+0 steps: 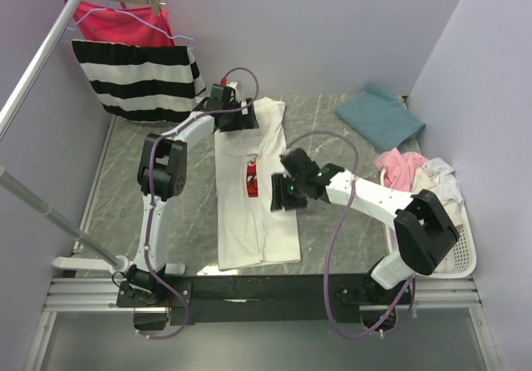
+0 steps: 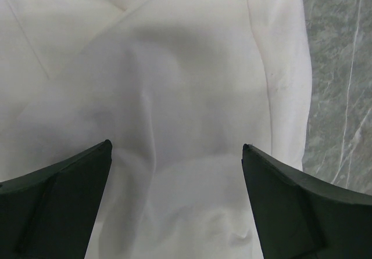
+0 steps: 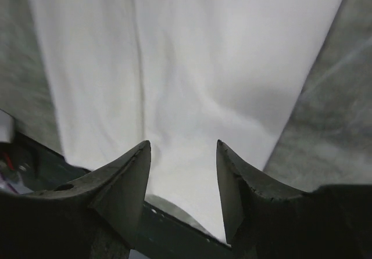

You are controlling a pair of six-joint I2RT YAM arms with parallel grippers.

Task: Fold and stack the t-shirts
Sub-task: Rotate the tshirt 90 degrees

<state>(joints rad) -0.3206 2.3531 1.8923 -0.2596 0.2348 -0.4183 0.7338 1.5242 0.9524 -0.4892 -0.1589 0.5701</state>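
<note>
The white t-shirt lies as a long narrow strip on the grey table, its hem closest to me and its red logo about halfway along. Over the shirt's right half, just nearer than the logo, I see my right gripper hanging with its fingers parted and nothing between them, only cloth below. Off to the shirt's right stands a white basket with a heap of pale and pink tees. At the shirt's far end my left gripper hovers spread wide, released, over rumpled white fabric. Beyond the shirt to the right lies a teal t-shirt; beyond it to the left hang a striped garment and a red-pink garment.
</note>
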